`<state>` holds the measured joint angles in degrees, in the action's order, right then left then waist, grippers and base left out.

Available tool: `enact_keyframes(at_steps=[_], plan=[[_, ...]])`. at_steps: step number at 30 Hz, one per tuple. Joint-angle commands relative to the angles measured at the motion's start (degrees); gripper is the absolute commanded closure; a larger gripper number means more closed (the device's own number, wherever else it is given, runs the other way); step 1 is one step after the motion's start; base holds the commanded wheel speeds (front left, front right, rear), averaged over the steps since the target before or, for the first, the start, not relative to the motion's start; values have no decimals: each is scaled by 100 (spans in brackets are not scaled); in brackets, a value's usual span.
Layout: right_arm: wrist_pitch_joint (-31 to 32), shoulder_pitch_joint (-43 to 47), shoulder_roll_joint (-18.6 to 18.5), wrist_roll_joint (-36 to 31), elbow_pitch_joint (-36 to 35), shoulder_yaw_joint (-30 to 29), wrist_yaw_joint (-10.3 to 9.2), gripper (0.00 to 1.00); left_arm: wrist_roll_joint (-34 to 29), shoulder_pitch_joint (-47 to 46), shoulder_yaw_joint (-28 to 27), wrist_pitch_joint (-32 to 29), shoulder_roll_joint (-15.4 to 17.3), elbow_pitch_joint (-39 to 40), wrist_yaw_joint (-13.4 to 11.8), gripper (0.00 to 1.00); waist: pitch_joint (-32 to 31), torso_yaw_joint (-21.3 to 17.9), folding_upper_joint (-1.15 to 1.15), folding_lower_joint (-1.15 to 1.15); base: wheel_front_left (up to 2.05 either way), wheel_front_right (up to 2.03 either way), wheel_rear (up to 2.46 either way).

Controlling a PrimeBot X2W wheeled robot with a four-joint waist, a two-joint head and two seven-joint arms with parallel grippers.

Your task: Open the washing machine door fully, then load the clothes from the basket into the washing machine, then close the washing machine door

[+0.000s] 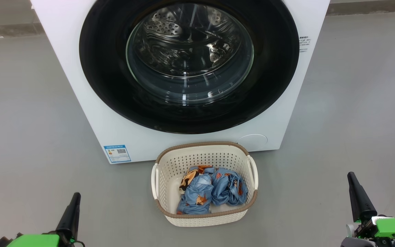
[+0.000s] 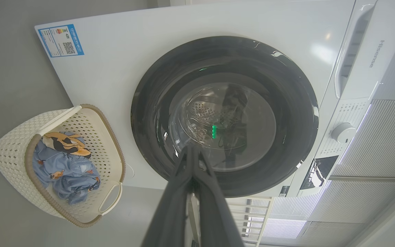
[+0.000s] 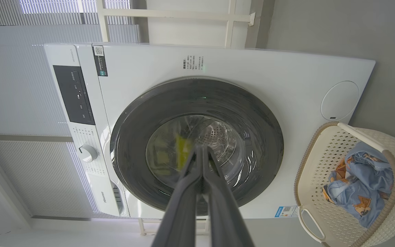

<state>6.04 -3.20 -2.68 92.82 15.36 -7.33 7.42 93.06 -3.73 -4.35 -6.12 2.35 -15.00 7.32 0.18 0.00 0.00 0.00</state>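
The white washing machine [image 1: 81, 103] faces me with its round black-rimmed door [image 1: 108, 89] closed flat against the front; the steel drum shows through the glass bowl [image 1: 189, 55]. On the floor in front stands the cream basket [image 1: 204, 149] holding the light blue printed clothes [image 1: 211, 192]. My left gripper [image 1: 74, 199] sits low at the lower left, shut and empty, well back from the basket. My right gripper [image 1: 352, 180] sits at the lower right, also shut and empty. In the wrist views both pairs of fingers [image 2: 192, 161] [image 3: 201, 157] meet at the tips, pointing at the door [image 2: 286, 113] [image 3: 262, 137].
Grey floor [image 1: 22, 130] lies open on both sides of the machine and basket. A blue label sticker [image 1: 117, 153] marks the machine's lower left corner. A control panel with a knob [image 3: 87, 153] and slatted blinds [image 3: 19, 89] show in the right wrist view.
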Motion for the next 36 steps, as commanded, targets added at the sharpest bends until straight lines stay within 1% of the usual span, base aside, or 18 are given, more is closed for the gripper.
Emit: enact_keyframes(at_steps=[1, 13, 14, 18, 22, 26, 30, 36], plan=[[36, -297, -33, -56, -135, 93, 7, 100, -77, -245, -203, -24, 68, 97, 17, 100, 0, 0, 0, 0, 0, 0, 0], [38, -297, -30, -59, -135, 90, 7, 100, -81, -245, -206, -27, 65, 97, 17, 100, 0, 0, 0, 0, 0, 0, 0], [0, 0, 1, -1, 0, -4, 0, 0, 0, 0, -5, 0, -1, 0, 0, 0, 0, 0, 0, 0, 0, 0, 0], [-9, 132, 70, 0, 246, 18, 0, 0, 2, 157, 28, 4, -77, -205, -2, 0, 0, 0, 0, 0, 0, 0, 0], [-46, 125, 68, -10, 228, 38, 0, 0, -20, 154, 40, 54, -74, -165, -2, 0, 6, 2, 0, 2, 0, 0, 0], [-110, 123, 63, -44, 215, 69, 0, 0, -62, 158, 63, 122, -69, -121, -1, 0, -9, 9, 0, 13, 0, 0, 0], [-181, 120, 47, -114, 206, 111, 1, 0, -138, 165, 74, 190, -65, -72, -1, 0, 3, 14, 0, 1, 0, 0, 0], [-291, 96, -2, -309, 186, 192, 1, 0, -327, 155, 98, 291, -57, 11, 0, 0, 14, 21, 0, 0, 0, 0, 0]])
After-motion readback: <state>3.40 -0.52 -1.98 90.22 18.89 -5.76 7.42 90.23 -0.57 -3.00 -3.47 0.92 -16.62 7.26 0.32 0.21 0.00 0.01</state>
